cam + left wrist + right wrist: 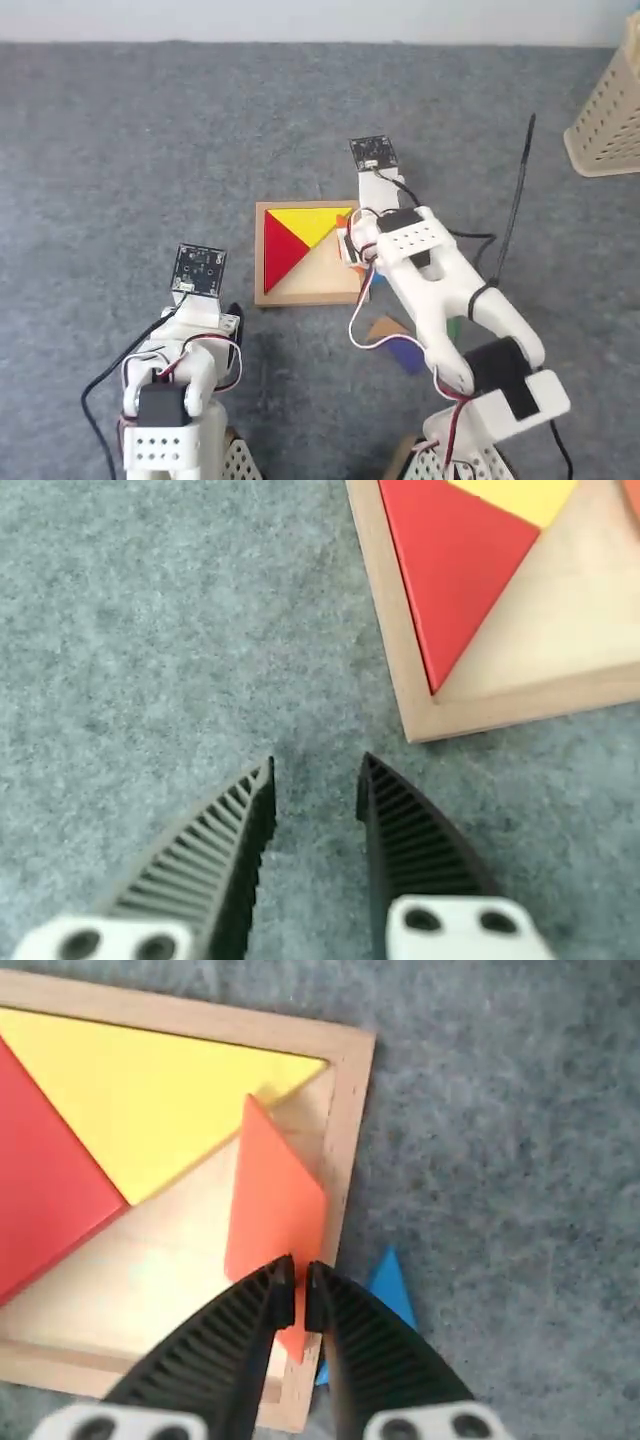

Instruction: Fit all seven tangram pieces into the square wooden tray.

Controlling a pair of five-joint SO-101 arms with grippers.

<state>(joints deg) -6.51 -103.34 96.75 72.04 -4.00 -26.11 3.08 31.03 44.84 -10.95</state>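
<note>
We count one wooden tray [268,296]; seven tangram pieces: red [281,256], yellow [310,222], orange [275,1210], blue [390,1281], brown [385,326], purple [405,353], green [453,328]; two arms, left [185,385] and right [440,290]; one basket [610,110].

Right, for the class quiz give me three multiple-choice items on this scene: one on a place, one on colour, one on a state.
1. Where does the blue piece lie?
A. In the middle of the tray
B. On the carpet just outside the tray's rim
C. On a shelf

2. Which two large pieces lie flat in the tray?
A. A red triangle and a yellow triangle
B. A green one and a purple one
C. A black one and a white one

3. What state is the right end effector in?
A. Open over bare carpet
B. Shut on nothing
C. Shut on the orange piece

Answers: 1 B, its blue tip shows on the carpet beside the rim; 2 A, both lie inside the rim; 3 C, its fingertips pinch the orange piece's edge.
</note>
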